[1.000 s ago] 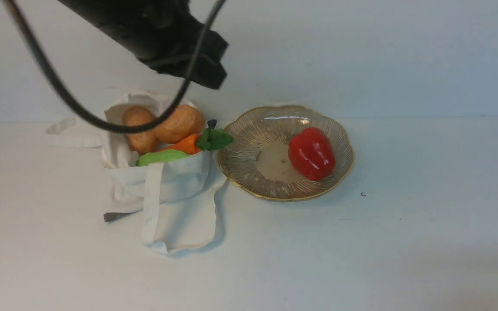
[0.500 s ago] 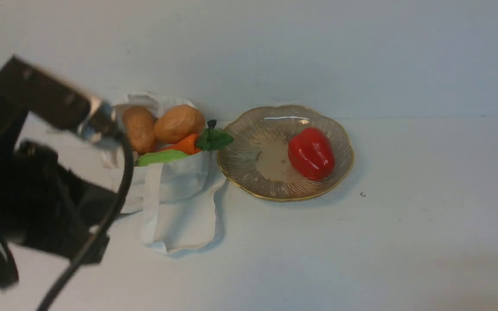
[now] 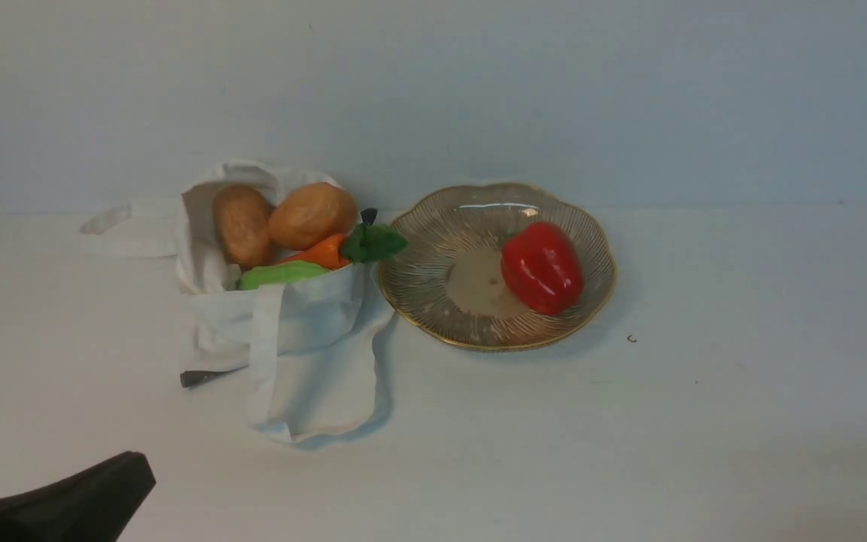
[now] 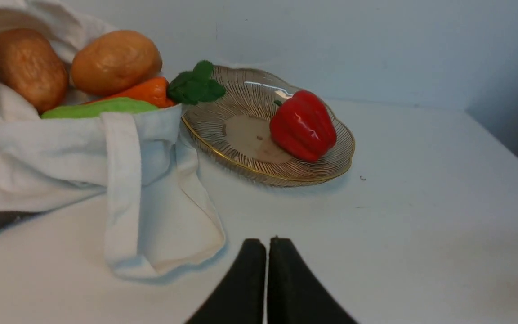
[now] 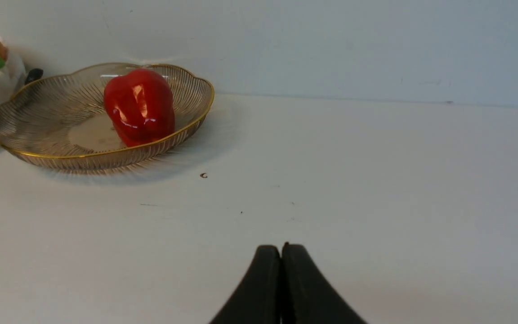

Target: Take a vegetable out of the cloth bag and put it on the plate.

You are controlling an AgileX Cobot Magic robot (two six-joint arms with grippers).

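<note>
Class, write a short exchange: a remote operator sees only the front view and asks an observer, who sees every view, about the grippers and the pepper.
Operator: Is the left gripper open?
Observer: No, the left gripper is shut, nothing between its fingertips.
Operator: And the right one?
Observer: The right gripper is shut too.
Operator: Can you see the pepper's stem?
Observer: Yes, the left wrist view shows a green stem on the red pepper.
</note>
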